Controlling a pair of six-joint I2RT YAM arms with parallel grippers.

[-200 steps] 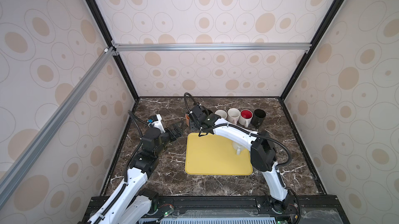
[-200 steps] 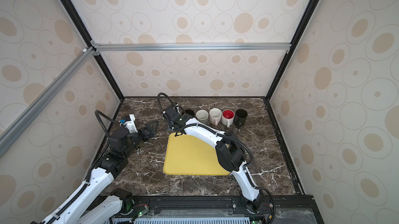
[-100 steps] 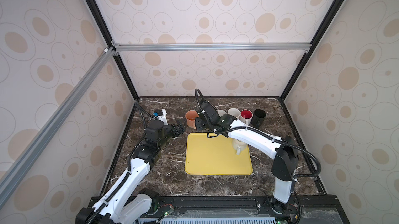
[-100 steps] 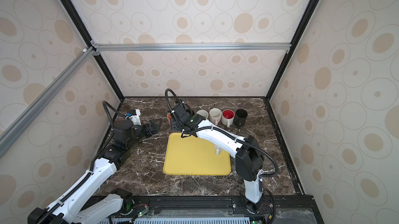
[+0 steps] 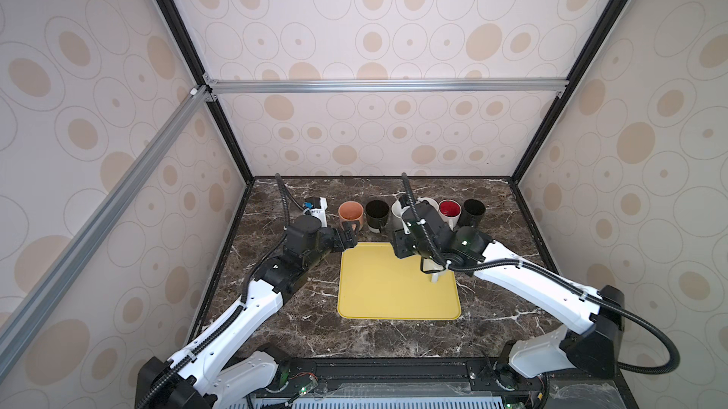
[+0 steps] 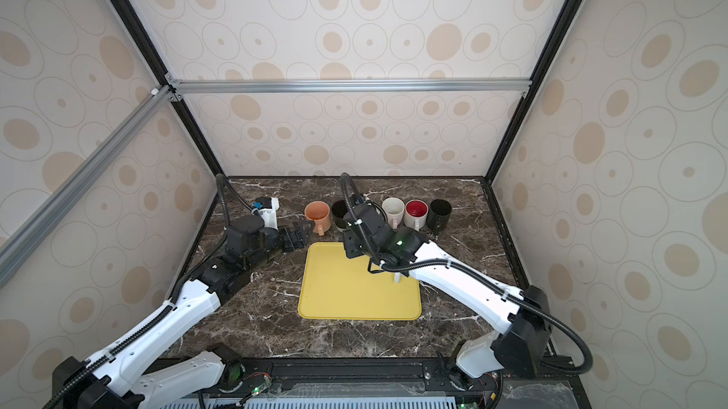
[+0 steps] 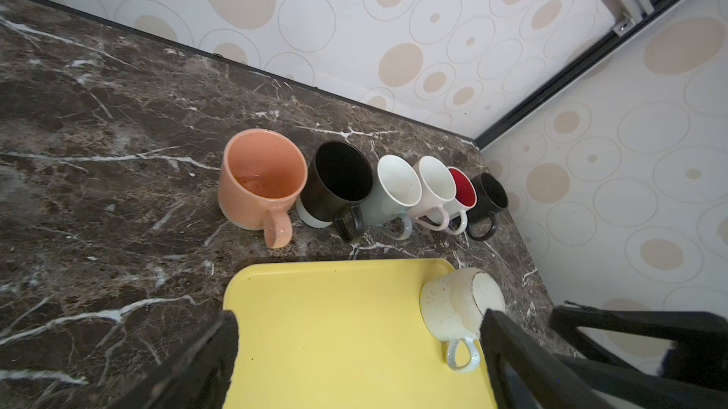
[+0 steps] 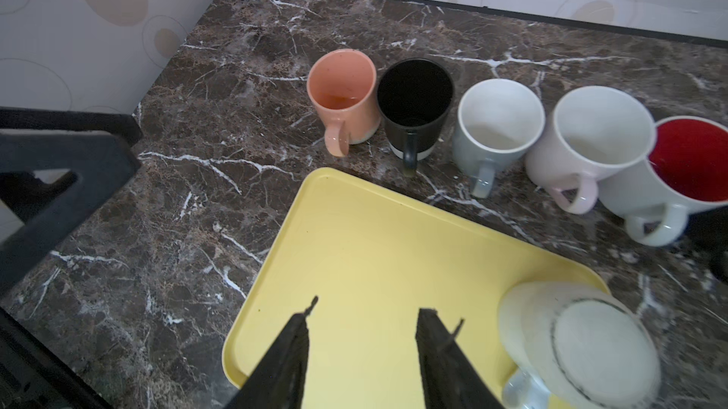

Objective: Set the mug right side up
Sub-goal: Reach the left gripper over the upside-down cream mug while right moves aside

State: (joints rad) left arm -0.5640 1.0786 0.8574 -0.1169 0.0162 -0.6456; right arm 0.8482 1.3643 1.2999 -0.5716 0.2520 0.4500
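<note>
In both top views the right arm hides nearly all of the speckled cream mug (image 5: pixel 434 277). Only its handle shows, at the upper right corner of the yellow tray (image 5: pixel 378 288). The wrist views show the mug whole, standing upside down on the tray with its base up. The right wrist view shows the right gripper (image 8: pixel 366 314) partly parted and empty, beside the mug. The left gripper (image 7: pixel 360 318) gapes wide and holds nothing. The left wrist view alone shows the whole row of six upright mugs (image 7: pixel 398 186).
</note>
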